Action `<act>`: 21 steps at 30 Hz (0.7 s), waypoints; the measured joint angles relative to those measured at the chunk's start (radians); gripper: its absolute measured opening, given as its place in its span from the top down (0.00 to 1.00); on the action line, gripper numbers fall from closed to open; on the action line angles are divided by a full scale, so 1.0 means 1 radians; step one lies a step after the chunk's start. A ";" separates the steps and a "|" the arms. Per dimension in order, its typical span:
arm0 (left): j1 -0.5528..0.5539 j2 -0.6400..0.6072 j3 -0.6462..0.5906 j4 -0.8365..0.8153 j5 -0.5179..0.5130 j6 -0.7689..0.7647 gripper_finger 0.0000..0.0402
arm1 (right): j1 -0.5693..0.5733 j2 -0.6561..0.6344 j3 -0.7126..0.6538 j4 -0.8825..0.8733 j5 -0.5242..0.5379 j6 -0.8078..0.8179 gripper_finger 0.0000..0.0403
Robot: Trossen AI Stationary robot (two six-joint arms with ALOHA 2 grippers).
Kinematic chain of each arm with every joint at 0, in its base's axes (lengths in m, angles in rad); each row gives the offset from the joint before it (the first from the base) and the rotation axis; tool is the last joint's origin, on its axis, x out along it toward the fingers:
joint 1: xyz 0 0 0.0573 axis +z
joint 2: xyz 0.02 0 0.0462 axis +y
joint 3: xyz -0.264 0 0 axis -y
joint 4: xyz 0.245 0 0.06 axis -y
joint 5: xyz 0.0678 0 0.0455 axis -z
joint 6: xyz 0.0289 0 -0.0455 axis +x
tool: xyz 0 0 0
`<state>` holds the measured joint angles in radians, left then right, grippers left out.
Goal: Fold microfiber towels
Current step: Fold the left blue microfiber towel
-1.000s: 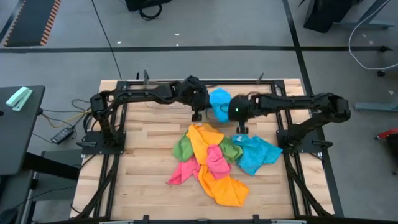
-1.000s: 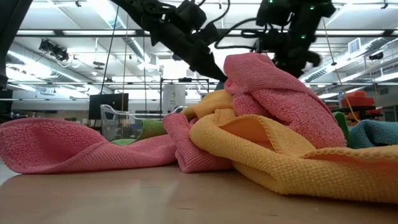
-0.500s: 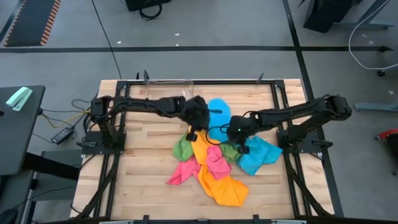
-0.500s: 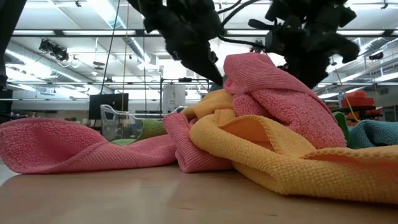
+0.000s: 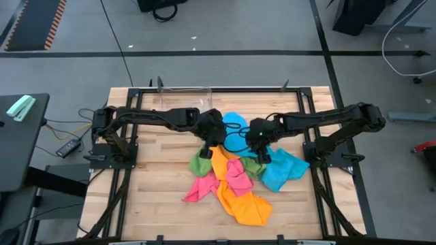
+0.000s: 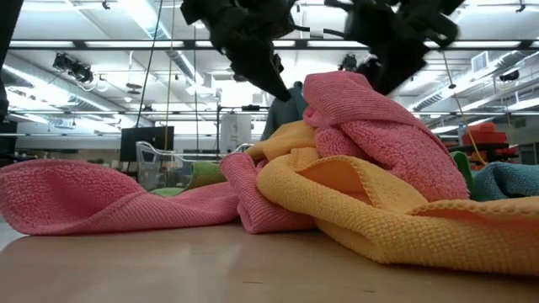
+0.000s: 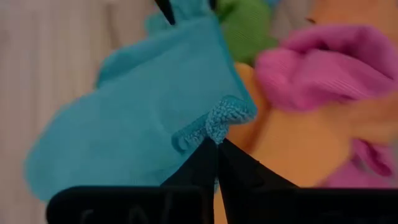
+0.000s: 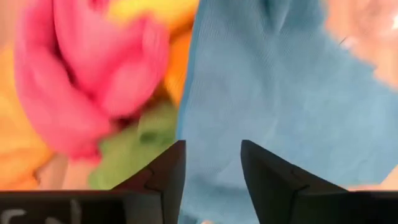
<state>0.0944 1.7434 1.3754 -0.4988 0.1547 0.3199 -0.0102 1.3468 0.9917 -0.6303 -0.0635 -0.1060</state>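
Note:
A blue towel (image 5: 235,126) is spread between my two grippers, just beyond a pile of green (image 5: 199,164), orange (image 5: 235,194), pink (image 5: 204,186) and a second blue towel (image 5: 283,170) at mid-table. My left gripper (image 7: 216,146) is shut on the first blue towel at the pile's far left. My right gripper (image 8: 212,155) is open over blue cloth at the pile's far right (image 5: 262,154), with nothing between its fingers. In the low view the blue towel (image 6: 285,114) shows below the left gripper (image 6: 274,84), behind the pink towel (image 6: 379,126). My left gripper pinches a small bunched corner of the blue towel (image 7: 219,119) between its two fingertips. The fingers slant down toward the table. The rest of the towel spreads slack away from the fingers. I cannot tell whether its lower part lies on the table.
A clear plastic bin (image 5: 182,96) stands at the table's far edge, also seen in the low view (image 6: 156,164). Black frame rails (image 5: 310,146) run along the table's sides. Bare wood (image 5: 157,177) lies to the left of the pile and along the near edge.
Both grippers have come from the table's far part toward the near edge, to the far side of the pile, and have tipped. The blue towel came with them and now shows wider and lower between them than the small bunch it was.

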 joint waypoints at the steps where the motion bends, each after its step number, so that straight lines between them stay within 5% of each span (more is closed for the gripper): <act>1: 0.000 -0.002 0.000 0.005 -0.016 -0.016 0.96 | -0.002 0.000 0.001 0.042 0.002 -0.005 0.58; 11: -0.034 -0.004 0.000 0.035 -0.250 -0.155 0.95 | 0.021 0.001 -0.064 0.381 0.127 0.056 0.57; 21: -0.116 -0.010 0.000 0.059 -0.453 -0.204 0.97 | 0.099 -0.007 -0.087 0.386 0.280 0.130 0.57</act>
<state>-0.0213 1.7332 1.3754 -0.4398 -0.2984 0.1154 0.0893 1.3396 0.9047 -0.2441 0.2165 0.0240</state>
